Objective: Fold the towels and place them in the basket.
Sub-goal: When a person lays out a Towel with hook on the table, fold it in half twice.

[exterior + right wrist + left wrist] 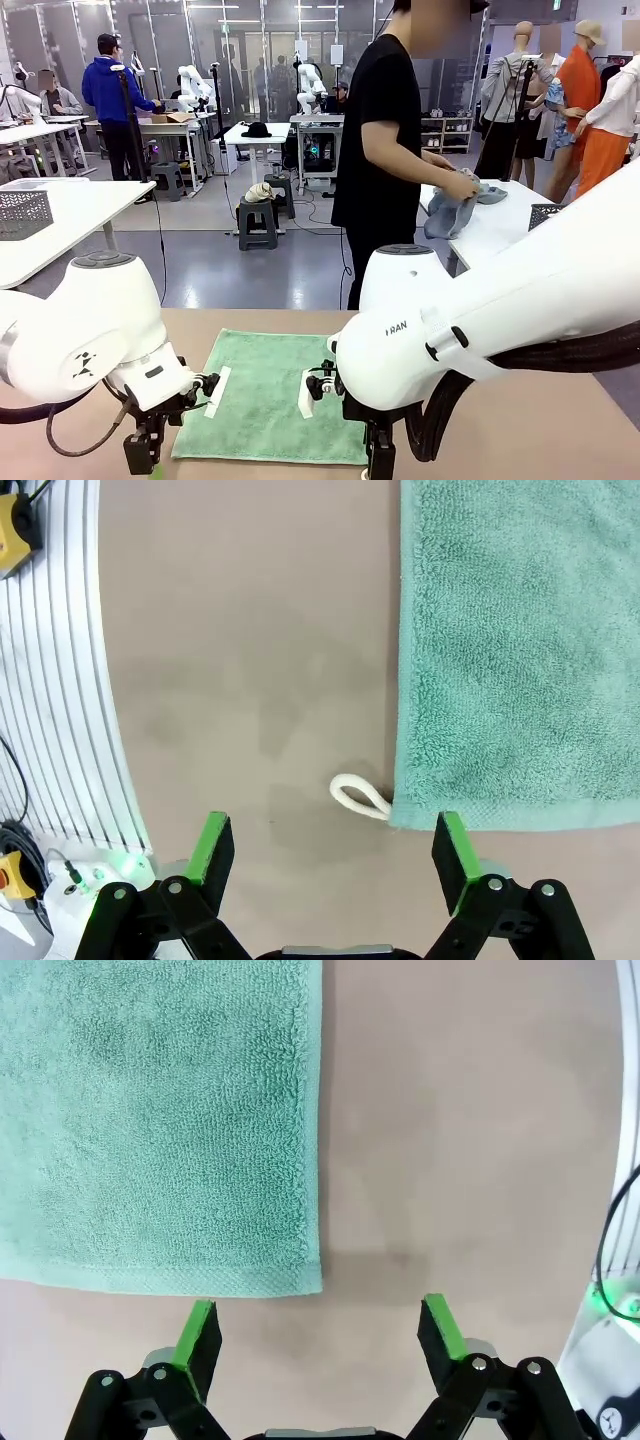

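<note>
A mint green towel (pixel 270 395) lies spread flat on the brown table in front of me. My left gripper (pixel 140 455) hangs open over the towel's near left corner; in the left wrist view that corner (pixel 305 1282) lies just ahead of the open left gripper (pixel 320 1325). My right gripper (pixel 378 462) stands open at the near right corner. In the right wrist view, the towel (pixel 520 650) and its white hanging loop (pixel 360 798) sit just ahead of the open right gripper (pixel 335 845). Beyond the table a person holds a grey-blue towel (pixel 455 210). A dark lattice basket (pixel 545 213) peeks out on the white table behind.
A paler grey lattice basket (pixel 22 212) stands on a white table at the far left. Bare brown tabletop (pixel 470 1140) lies on either side of the towel. A white ribbed base (pixel 50 680) borders the right wrist view.
</note>
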You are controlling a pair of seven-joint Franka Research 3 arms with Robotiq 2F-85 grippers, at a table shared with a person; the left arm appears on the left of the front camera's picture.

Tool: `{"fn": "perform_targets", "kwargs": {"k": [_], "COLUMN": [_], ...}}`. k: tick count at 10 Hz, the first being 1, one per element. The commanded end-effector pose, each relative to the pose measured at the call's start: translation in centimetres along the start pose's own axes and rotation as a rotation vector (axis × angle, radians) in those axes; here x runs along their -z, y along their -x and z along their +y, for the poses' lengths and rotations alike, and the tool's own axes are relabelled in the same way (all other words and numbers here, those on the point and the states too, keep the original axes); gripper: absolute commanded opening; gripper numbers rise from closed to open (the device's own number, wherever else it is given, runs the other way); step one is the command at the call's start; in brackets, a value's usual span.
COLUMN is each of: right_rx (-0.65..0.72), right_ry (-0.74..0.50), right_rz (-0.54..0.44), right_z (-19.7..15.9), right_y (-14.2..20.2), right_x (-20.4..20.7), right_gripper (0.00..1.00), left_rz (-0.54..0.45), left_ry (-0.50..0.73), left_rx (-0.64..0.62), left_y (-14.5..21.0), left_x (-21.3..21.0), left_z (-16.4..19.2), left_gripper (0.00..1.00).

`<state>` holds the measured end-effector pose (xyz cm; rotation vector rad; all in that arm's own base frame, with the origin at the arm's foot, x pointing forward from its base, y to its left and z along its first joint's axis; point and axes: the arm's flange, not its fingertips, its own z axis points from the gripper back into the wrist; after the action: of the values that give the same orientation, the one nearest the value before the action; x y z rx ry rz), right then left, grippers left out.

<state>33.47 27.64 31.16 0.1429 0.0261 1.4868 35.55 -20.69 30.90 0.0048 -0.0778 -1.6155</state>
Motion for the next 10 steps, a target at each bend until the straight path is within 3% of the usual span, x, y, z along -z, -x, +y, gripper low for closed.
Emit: {"fn": "perform_targets", "kwargs": {"k": [1, 10], "right_rx": [0.001, 0.03], "right_ry": [0.002, 0.03], "right_rz": [-0.002, 0.018], "right_z": [-0.1, -2.2], "right_y": [0.0, 0.5], "right_x": [-0.1, 1.5], "right_gripper": [1.0, 1.0], "left_rz": [0.0, -0.012], "left_ry": [0.0, 0.034], "left_rx": [0.0, -0.035], "left_y": [0.0, -0.6], "left_x": [0.0, 1.8], "left_z": [0.0, 1.8], "left_gripper": [1.0, 1.0]}}
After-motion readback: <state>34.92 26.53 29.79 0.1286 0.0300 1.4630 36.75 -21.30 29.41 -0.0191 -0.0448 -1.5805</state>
